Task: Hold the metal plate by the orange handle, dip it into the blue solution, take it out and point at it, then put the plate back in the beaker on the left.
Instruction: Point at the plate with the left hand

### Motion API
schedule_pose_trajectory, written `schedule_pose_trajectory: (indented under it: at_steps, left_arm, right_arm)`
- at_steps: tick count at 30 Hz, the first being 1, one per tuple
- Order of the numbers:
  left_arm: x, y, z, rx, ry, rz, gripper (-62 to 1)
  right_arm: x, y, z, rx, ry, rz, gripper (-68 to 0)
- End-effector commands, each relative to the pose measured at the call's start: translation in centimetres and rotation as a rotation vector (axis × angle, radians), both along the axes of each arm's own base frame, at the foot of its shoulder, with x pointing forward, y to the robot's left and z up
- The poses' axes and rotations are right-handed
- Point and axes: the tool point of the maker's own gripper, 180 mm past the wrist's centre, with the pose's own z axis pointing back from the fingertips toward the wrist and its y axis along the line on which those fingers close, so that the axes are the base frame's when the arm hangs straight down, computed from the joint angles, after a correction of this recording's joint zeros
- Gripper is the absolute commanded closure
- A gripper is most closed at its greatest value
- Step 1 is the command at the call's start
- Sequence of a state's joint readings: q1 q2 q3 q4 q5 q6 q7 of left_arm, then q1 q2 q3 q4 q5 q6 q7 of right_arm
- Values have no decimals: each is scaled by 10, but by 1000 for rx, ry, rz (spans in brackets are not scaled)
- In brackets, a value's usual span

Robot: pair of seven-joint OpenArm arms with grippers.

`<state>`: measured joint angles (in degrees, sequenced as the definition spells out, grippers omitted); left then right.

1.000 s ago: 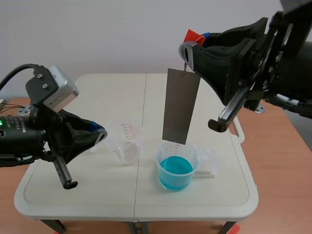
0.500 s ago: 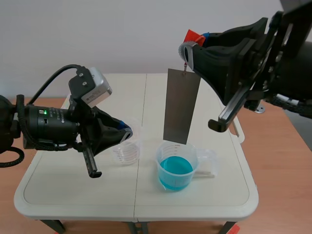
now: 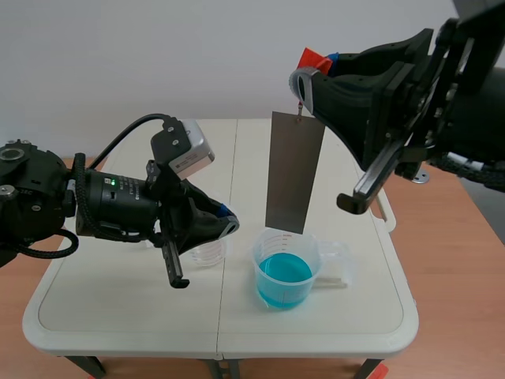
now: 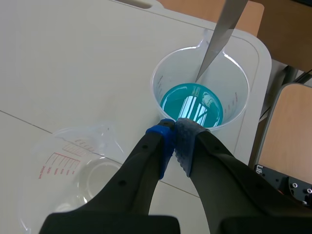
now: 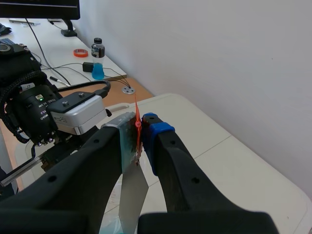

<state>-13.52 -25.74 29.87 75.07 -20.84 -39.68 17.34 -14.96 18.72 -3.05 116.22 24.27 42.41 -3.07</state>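
A grey metal plate [image 3: 293, 170] hangs upright from an orange handle [image 3: 313, 59], above the beaker of blue solution [image 3: 285, 271]. My right gripper [image 3: 316, 66] is shut on that handle [image 5: 138, 126], high over the table, with the plate [image 5: 132, 193] dangling below its fingers. The plate's lower corner [image 4: 218, 33] hangs just over the blue liquid [image 4: 191, 104]. My left gripper [image 3: 229, 220] is shut on nothing, its tips [image 4: 174, 129] at the near rim of the blue beaker and pointing toward the plate. The empty clear beaker [image 3: 206, 253] stands on the left, under the left gripper [image 4: 174, 129].
The white folding table [image 3: 118, 308] has a seam down its middle. A handle slot sits at its right edge [image 3: 388, 215]. In the right wrist view a desk with a monitor, tape roll and small bottle [image 5: 98, 48] lies beyond the table.
My left arm has swung rightward from the table's left side, across the empty beaker toward the blue beaker. The right arm and the plate have stayed still.
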Motion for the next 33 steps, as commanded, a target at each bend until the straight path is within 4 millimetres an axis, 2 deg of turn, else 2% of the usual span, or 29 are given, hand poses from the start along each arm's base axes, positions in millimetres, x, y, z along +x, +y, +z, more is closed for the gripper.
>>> schedule_pose_trajectory:
  at_steps: [1, 21, 26, 33]
  left_arm:
    - [5, -5, 12, -30, -26, -4, -18]
    - [4, 1, 7, -7, -16, -1, -18]
    - [7, 22, 12, -18, -46, 66, -18]
    - [8, 74, 39, -30, -159, 224, -18]
  right_arm:
    - [-2, 1, 15, 17, -45, 12, -15]
    - [-2, 1, 15, 17, -45, 12, -15]
    - [-2, 1, 15, 17, -45, 12, -15]
    - [-2, 1, 15, 17, -45, 12, -15]
